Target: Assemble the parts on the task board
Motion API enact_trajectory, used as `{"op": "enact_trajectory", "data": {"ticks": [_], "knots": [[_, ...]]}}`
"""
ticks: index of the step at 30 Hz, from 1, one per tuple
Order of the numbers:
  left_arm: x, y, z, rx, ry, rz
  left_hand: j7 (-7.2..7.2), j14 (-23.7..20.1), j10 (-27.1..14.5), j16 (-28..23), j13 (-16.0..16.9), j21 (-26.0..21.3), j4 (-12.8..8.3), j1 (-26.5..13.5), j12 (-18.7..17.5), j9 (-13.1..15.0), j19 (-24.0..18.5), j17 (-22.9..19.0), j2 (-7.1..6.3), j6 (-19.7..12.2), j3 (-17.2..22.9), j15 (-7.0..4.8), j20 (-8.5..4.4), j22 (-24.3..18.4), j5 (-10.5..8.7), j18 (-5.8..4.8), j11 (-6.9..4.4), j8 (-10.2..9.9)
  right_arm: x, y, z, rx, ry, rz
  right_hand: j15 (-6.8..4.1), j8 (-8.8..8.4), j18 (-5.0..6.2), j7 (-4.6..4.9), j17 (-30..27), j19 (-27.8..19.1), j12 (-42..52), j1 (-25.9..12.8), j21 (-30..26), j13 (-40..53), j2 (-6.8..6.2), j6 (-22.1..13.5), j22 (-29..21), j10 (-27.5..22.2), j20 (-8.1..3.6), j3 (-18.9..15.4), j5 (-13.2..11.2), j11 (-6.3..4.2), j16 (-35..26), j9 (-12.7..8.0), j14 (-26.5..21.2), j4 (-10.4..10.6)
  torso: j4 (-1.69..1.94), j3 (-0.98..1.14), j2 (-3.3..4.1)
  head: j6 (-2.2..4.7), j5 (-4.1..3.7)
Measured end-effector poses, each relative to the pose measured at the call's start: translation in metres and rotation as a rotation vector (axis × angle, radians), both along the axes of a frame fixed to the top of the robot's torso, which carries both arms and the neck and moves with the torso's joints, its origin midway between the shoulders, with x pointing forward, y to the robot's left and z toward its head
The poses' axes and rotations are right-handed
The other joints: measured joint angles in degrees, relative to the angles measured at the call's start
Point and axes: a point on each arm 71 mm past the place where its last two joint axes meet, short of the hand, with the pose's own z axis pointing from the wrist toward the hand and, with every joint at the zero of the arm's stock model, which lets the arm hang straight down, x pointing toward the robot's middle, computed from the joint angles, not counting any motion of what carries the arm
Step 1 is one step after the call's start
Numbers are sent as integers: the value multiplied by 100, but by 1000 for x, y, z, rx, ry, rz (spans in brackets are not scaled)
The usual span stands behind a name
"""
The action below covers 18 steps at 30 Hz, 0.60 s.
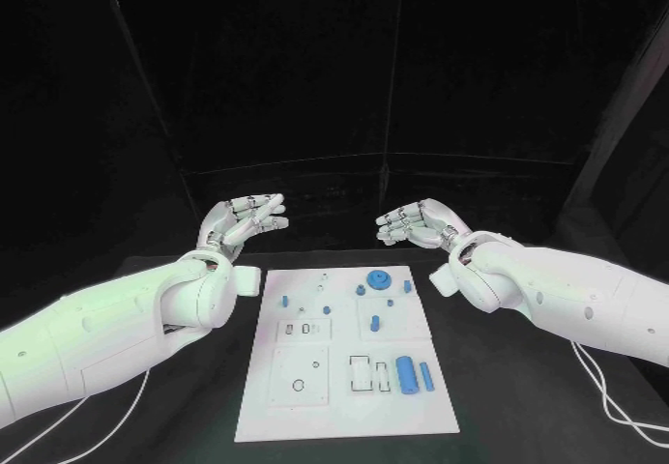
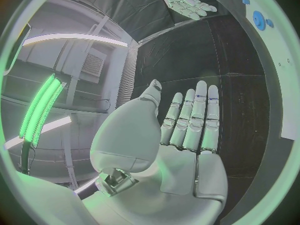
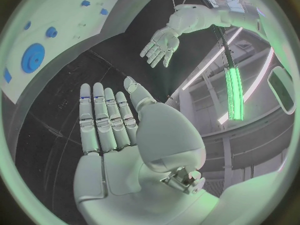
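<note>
The white task board (image 1: 349, 406) lies in the middle of the black table. On it are small blue parts: a round gear-like piece (image 1: 378, 280) near the far edge, a blue cylinder (image 1: 406, 374) and a thin blue bar (image 1: 426, 376) at the near right. My left hand (image 1: 243, 222) hovers beyond the board's far left corner, fingers slightly bent and together, holding nothing. My right hand (image 1: 416, 225) hovers beyond the far right corner, also empty with fingers together. Each palm shows flat in its wrist view: left hand (image 2: 187, 130), right hand (image 3: 112, 125).
Several small blue pegs (image 1: 303, 307) and dark slots (image 1: 360, 373) dot the board. White cables (image 1: 614, 406) trail on the table at the near right. In the right wrist view the large blue round piece (image 3: 32, 58) sits on the board's edge (image 3: 62, 55).
</note>
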Motion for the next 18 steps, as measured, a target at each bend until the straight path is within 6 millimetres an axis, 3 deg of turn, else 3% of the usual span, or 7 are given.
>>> {"op": "enact_trajectory", "data": {"ticks": [2,9,12,16,18], "knots": [[-2,0,1,-2,-1,-16,48,316,284,83,10,82,-123,96,43,-1,257,94,29,200,13,-104,-103,17,0,0,-98,8,1,2,4,-54,-28,19,-97,0,23,-40,31,228,0,61,172,2,-15,206,75,258,-96,66,-17,-67,66,0,333,-27,10,-2,31,15,-14],[-19,-6,8,-10,-5,-104,-114,1080,863,287,7,269,-386,321,-38,-61,903,448,37,583,89,-376,-372,52,0,0,-332,8,5,15,21,-290,-120,83,-416,0,22,-190,226,868,0,166,877,16,-121,703,432,973,-429,217,-18,-290,348,-1,1396,-67,50,-14,181,92,-78],[-28,-11,12,-16,-5,-143,-135,1185,971,288,-21,280,-438,328,-157,-75,1031,576,37,647,109,-444,-441,52,0,-1,-374,-58,5,23,24,-400,-150,105,-548,-8,22,-254,385,1102,-50,131,1239,25,-202,834,632,1198,-566,241,-18,-373,551,-1,1853,-78,71,-27,259,116,-113],[-36,-18,15,-25,-6,-187,-142,1212,997,288,-24,280,-453,351,-201,-76,1046,635,15,654,125,-431,-456,52,0,0,-366,-96,4,31,23,-535,-179,123,-658,-85,22,-306,676,1281,-117,42,1680,38,-303,938,883,1349,-709,307,-18,-463,927,-1,2210,-81,115,-47,366,140,-159],[-40,-21,17,-28,-5,-204,-142,1212,997,288,-30,281,-453,350,-208,-76,1046,651,15,654,125,-431,-456,52,0,0,-365,-97,4,36,22,-599,-193,131,-746,-237,21,-339,1200,1412,-223,-72,2271,54,-440,1029,1238,1449,-801,426,-18,-502,1587,-6,2325,-69,138,-55,406,143,-173]]}}
